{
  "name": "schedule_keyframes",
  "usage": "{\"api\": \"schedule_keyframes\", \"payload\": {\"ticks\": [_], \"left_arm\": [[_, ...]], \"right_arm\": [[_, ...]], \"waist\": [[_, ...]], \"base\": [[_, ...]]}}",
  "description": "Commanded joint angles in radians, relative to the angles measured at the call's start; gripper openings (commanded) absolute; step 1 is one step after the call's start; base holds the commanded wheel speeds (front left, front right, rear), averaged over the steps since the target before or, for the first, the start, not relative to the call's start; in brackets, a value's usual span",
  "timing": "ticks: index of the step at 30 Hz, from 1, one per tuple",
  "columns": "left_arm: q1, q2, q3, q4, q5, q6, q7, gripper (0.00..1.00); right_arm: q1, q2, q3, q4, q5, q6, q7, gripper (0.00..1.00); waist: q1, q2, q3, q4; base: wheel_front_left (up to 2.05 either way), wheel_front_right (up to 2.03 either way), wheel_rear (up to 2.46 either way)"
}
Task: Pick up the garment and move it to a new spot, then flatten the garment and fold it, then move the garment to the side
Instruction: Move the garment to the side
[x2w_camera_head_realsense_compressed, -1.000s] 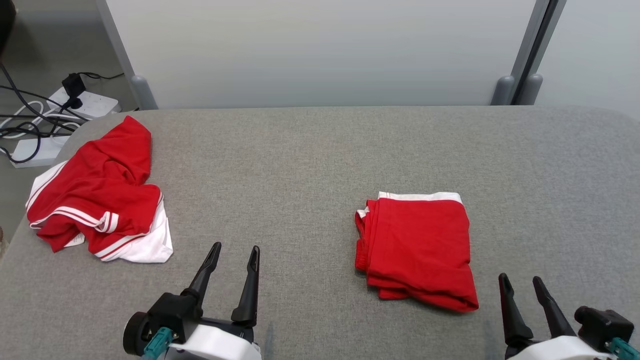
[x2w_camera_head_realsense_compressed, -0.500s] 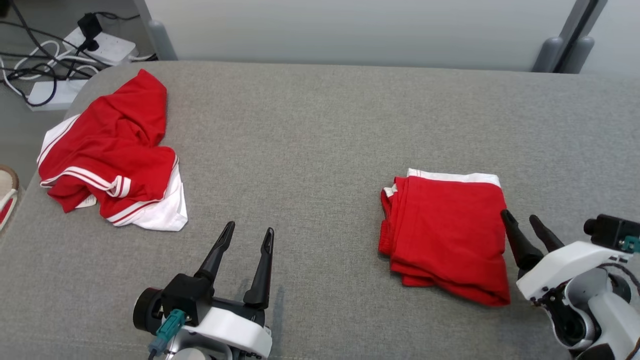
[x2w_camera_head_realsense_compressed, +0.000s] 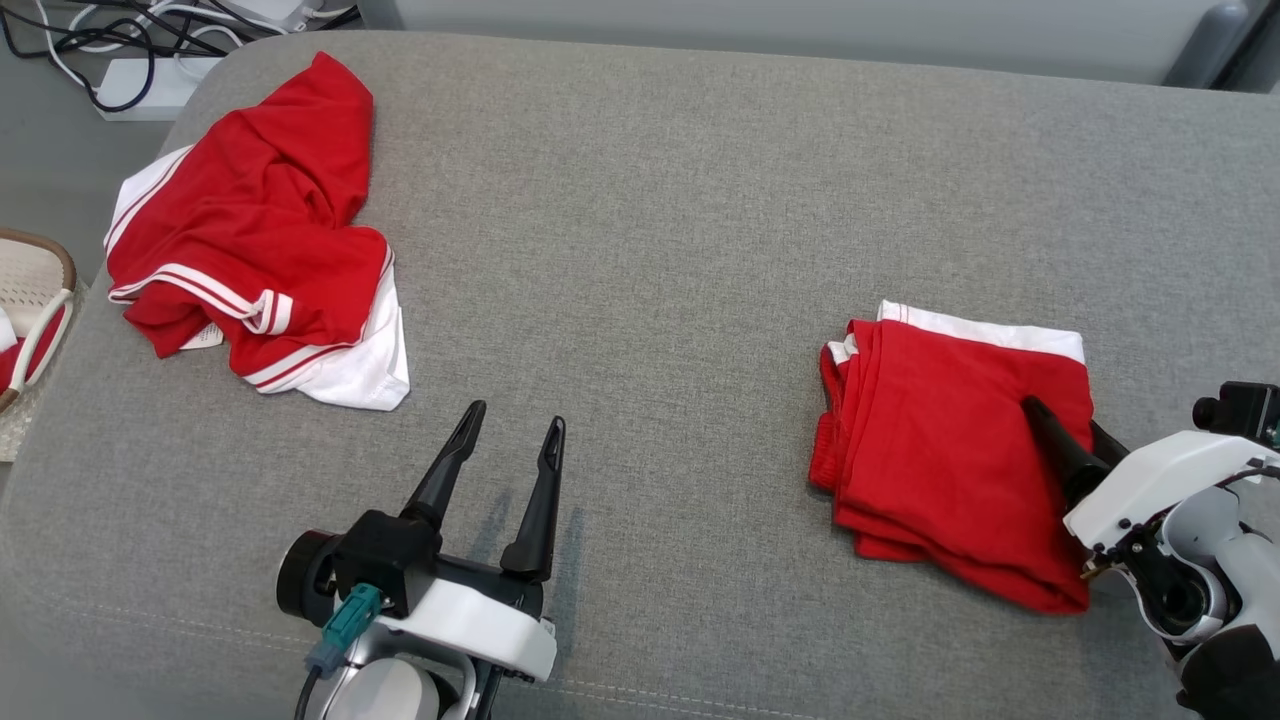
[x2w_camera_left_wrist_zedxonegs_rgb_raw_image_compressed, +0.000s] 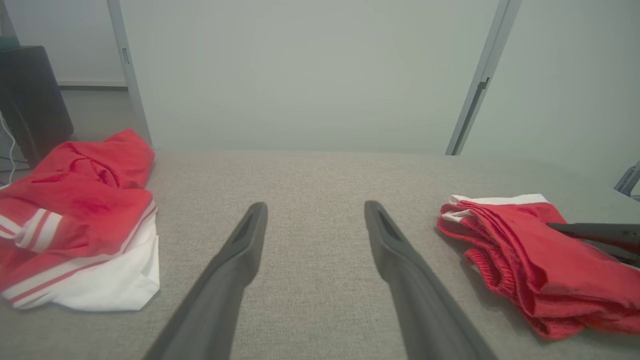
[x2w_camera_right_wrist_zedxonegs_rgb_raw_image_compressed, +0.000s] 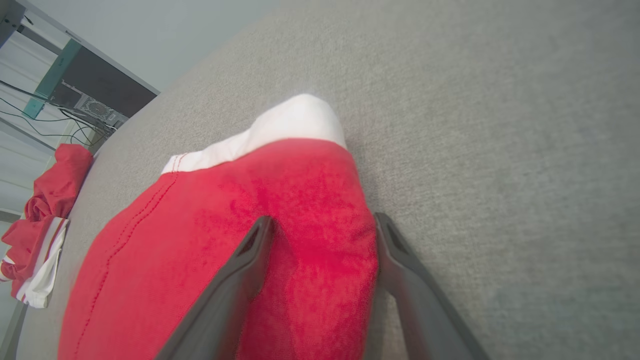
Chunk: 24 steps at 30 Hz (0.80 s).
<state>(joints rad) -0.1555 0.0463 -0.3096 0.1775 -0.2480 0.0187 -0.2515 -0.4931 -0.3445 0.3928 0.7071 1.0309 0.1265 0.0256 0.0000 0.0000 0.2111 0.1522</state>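
A folded red garment with a white band (x2w_camera_head_realsense_compressed: 940, 450) lies on the right of the grey padded table (x2w_camera_head_realsense_compressed: 650, 200); it also appears in the left wrist view (x2w_camera_left_wrist_zedxonegs_rgb_raw_image_compressed: 525, 250). My right gripper (x2w_camera_head_realsense_compressed: 1062, 418) is open and straddles the garment's right edge. In the right wrist view (x2w_camera_right_wrist_zedxonegs_rgb_raw_image_compressed: 322, 220) one finger lies on the red cloth (x2w_camera_right_wrist_zedxonegs_rgb_raw_image_compressed: 225, 225) and the other is at its outer edge. My left gripper (x2w_camera_head_realsense_compressed: 517, 417) hovers open over bare table near the front, nothing between its fingers (x2w_camera_left_wrist_zedxonegs_rgb_raw_image_compressed: 315, 207). A crumpled red-and-white garment (x2w_camera_head_realsense_compressed: 250, 240) lies at the far left (x2w_camera_left_wrist_zedxonegs_rgb_raw_image_compressed: 75, 200).
Power strips and cables (x2w_camera_head_realsense_compressed: 150, 80) lie on the floor beyond the table's far left corner. A shoe-like object (x2w_camera_head_realsense_compressed: 30, 300) sits off the left edge. A pale partition wall (x2w_camera_left_wrist_zedxonegs_rgb_raw_image_compressed: 310, 75) stands behind the table, with a dark computer case (x2w_camera_left_wrist_zedxonegs_rgb_raw_image_compressed: 30, 100) to its left.
The head camera has tilted down, shifting the whole picture. My right gripper has come forward and inward onto the right edge of the folded garment. The left gripper stays open.
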Motion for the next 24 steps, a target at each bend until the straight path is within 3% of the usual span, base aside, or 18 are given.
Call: {"api": "schedule_keyframes", "payload": {"ticks": [1, 6, 7, 9, 15, 24], "left_arm": [[-0.043, 0.004, 0.028, -0.024, 0.003, 0.003, -0.010, 1.00], [-0.054, 0.004, 0.024, -0.023, 0.003, 0.006, -0.010, 1.00], [-0.057, 0.004, 0.022, -0.021, 0.003, 0.006, -0.010, 1.00], [-0.060, 0.004, 0.020, -0.019, 0.001, 0.006, -0.010, 1.00], [-0.061, 0.004, 0.017, -0.015, 0.001, 0.006, -0.010, 1.00], [-0.049, 0.004, 0.023, -0.014, 0.010, 0.002, -0.010, 1.00]], "right_arm": [[-0.017, -0.006, 0.020, -0.003, 0.028, 0.004, 0.013, 1.00], [-0.030, -0.011, 0.070, 0.012, 0.057, 0.004, 0.027, 1.00], [-0.032, -0.016, 0.093, 0.008, 0.064, 0.004, 0.025, 0.43], [-0.034, -0.024, 0.113, 0.001, 0.069, 0.004, 0.011, 0.00], [-0.058, -0.060, 0.176, -0.001, 0.035, 0.004, -0.090, 0.00], [-0.084, -0.064, 0.235, 0.050, 0.024, 0.004, -0.195, 0.00]], "waist": [[0.0000, 0.0000, 0.006, 0.003], [0.0000, 0.0000, 0.011, 0.005], [0.0000, 0.0000, 0.010, 0.006], [0.0000, 0.0000, 0.008, 0.008], [0.0000, 0.0000, -0.002, 0.011], [0.0000, 0.0000, -0.017, -0.023]], "base": [[0.00, 0.00, 0.00], [0.00, 0.00, 0.00], [0.00, 0.00, 0.00], [0.00, 0.00, 0.00], [0.00, 0.00, 0.00], [0.00, 0.00, 0.00]]}}
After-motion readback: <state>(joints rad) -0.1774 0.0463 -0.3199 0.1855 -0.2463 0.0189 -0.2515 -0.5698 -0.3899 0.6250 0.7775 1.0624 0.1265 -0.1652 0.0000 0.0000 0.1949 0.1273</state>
